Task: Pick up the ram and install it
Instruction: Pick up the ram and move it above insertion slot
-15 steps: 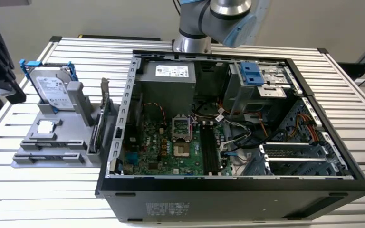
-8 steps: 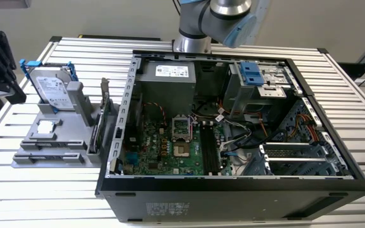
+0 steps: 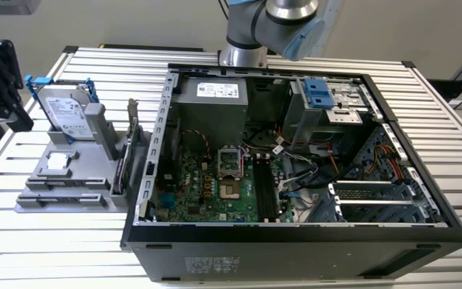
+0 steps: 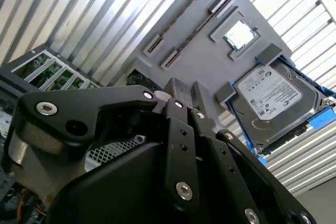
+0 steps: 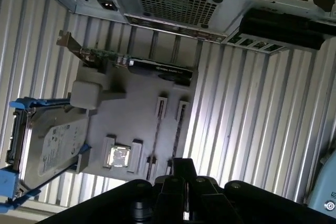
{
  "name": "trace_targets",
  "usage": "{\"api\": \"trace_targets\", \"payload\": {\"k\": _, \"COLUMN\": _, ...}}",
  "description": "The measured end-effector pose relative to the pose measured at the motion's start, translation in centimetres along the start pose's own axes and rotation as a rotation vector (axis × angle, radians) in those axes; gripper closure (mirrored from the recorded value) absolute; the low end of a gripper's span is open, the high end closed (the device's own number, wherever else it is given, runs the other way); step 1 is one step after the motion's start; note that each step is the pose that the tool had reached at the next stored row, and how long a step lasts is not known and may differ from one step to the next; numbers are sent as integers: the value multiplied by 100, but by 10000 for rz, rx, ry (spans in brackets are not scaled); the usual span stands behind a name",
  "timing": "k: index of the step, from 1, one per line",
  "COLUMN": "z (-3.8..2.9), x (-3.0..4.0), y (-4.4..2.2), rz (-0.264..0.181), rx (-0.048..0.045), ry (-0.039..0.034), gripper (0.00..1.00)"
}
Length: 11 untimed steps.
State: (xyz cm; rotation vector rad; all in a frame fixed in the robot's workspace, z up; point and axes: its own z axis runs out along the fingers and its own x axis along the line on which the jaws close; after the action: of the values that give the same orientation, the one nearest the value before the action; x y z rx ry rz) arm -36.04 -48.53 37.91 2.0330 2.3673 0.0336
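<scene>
The ram [image 5: 177, 135] is a long dark stick lying in one of two slots of the grey fixture [image 5: 136, 98]. It also shows in the second wrist view as a thin ram strip [image 4: 181, 14], and in the exterior view as a low ram strip [image 3: 58, 200] at the fixture's near end. My gripper [image 5: 184, 169] hangs high above the table, well apart from the ram, its fingers [image 4: 176, 85] shut together with nothing between them. The open computer case [image 3: 295, 150] shows its motherboard with dark memory slots [image 3: 264, 189].
On the fixture also stand a silver hard drive in a blue frame [image 3: 67, 111], a card with a metal bracket [image 5: 131, 61] and a small square chip [image 5: 119, 157]. The case's tall walls rise beside the fixture. The table is ribbed metal [image 3: 46, 241].
</scene>
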Motion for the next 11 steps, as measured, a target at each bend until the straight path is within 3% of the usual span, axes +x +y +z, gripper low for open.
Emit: {"api": "trace_targets", "payload": {"k": 11, "z": 2, "x": 0, "y": -1, "rz": 1472, "rx": 3, "ry": -44, "gripper": 100}}
